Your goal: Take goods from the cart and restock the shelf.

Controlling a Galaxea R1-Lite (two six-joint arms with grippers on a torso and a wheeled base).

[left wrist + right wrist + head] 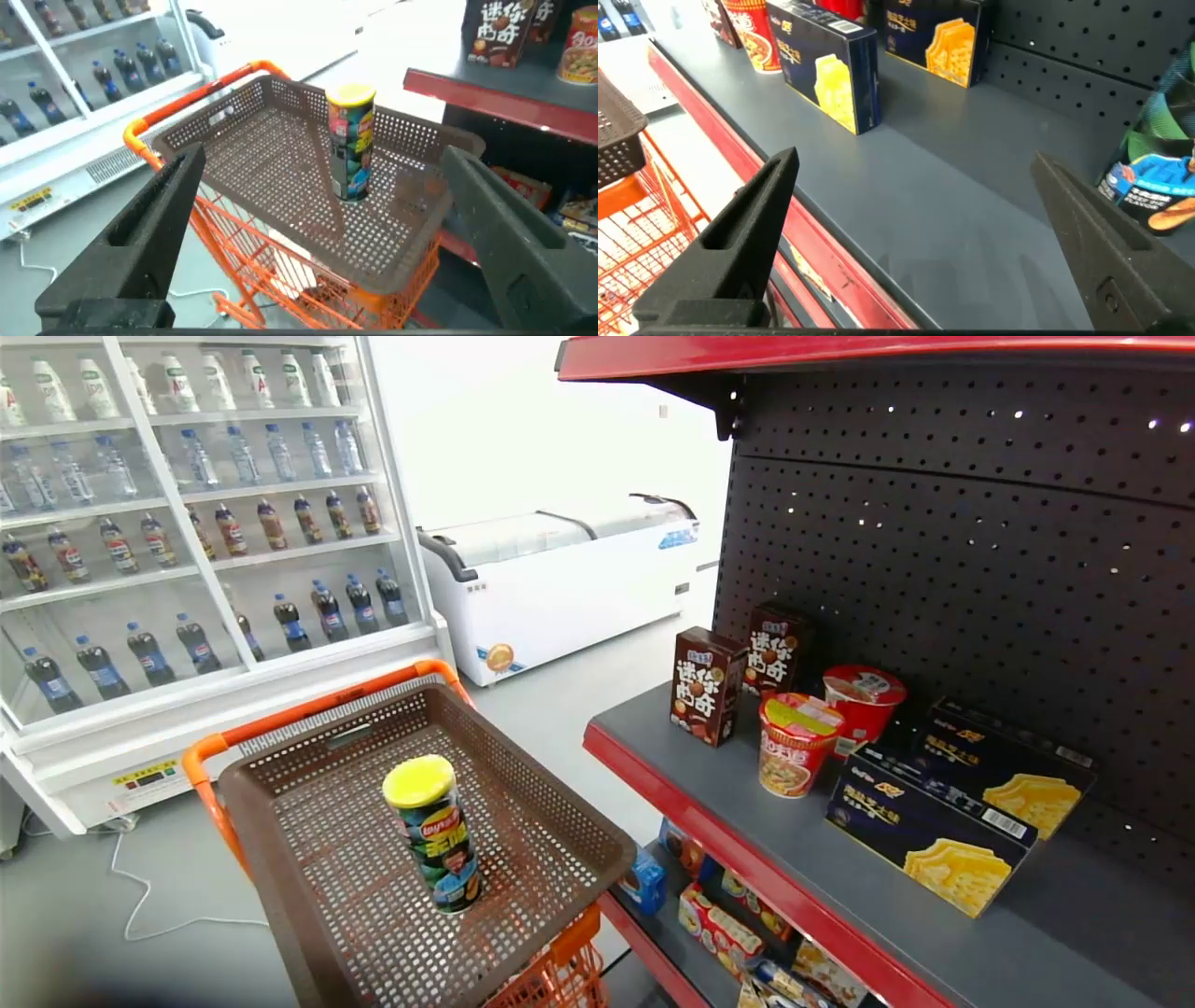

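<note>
You see the chip can [432, 831] standing upright near the middle of the brown perforated basket [560, 821] on the orange cart [198, 758]. It is a tall tube with a yellow lid and a colourful label in green, red and blue. Your left gripper [322, 161] is short of the basket, fingers spread wide, holding nothing. Your right gripper [915, 159] is over the grey shelf [822, 868], also spread wide.
</note>
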